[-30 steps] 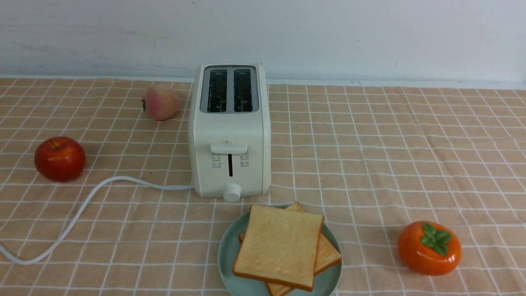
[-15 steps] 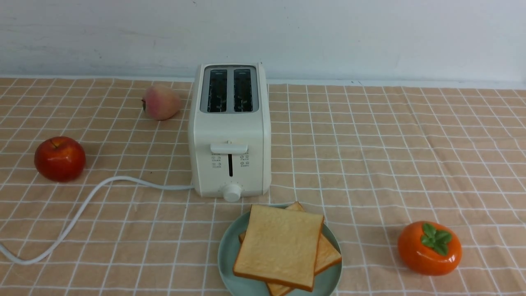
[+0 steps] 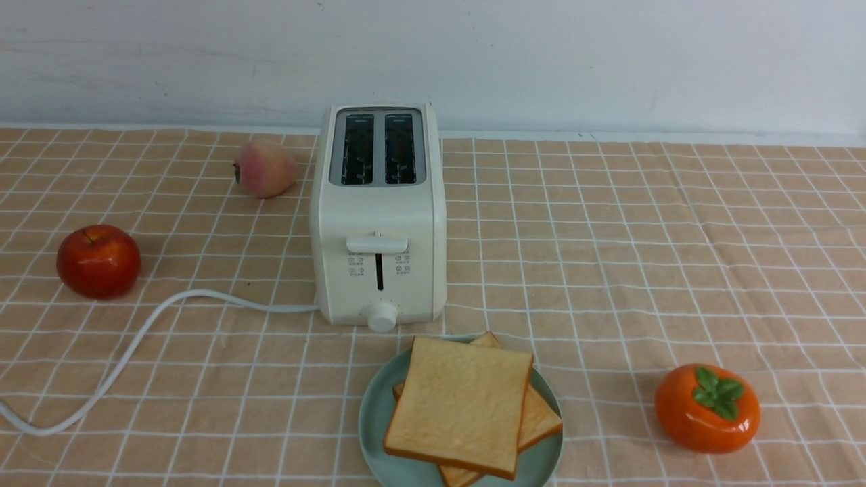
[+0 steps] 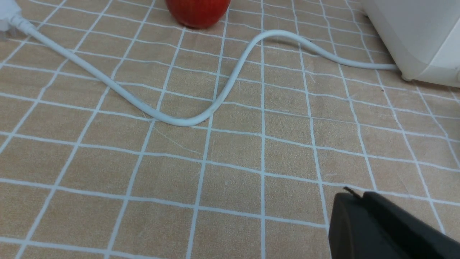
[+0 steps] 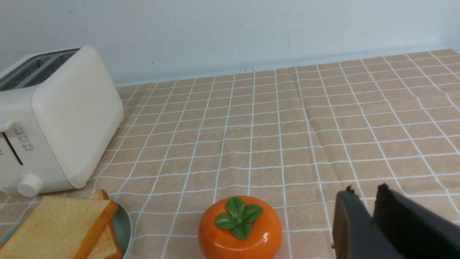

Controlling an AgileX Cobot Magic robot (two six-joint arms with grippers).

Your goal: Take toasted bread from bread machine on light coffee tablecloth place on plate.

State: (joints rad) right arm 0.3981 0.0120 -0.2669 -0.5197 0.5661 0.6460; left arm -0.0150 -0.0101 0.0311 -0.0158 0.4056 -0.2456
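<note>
Two slices of toasted bread (image 3: 460, 402) lie stacked on the pale mint plate (image 3: 372, 419), just in front of the bread machine (image 3: 377, 223) on the light coffee tablecloth (image 3: 609, 237). Both toaster slots look empty and dark. Neither gripper shows in the front view. In the left wrist view my left gripper (image 4: 354, 194) is shut and empty, low over bare cloth near the toaster's corner (image 4: 413, 32). In the right wrist view my right gripper (image 5: 364, 189) is empty, its fingers almost together with a narrow slit at the tips, well to the right of the toast (image 5: 54, 223) and plate (image 5: 124, 226).
A red apple (image 3: 99, 261) and a peach (image 3: 265, 168) sit left of the toaster. Its white cord (image 3: 135, 345) snakes to the left front edge. An orange persimmon (image 3: 707, 408) sits at the front right, close to my right gripper. A white wall stands behind.
</note>
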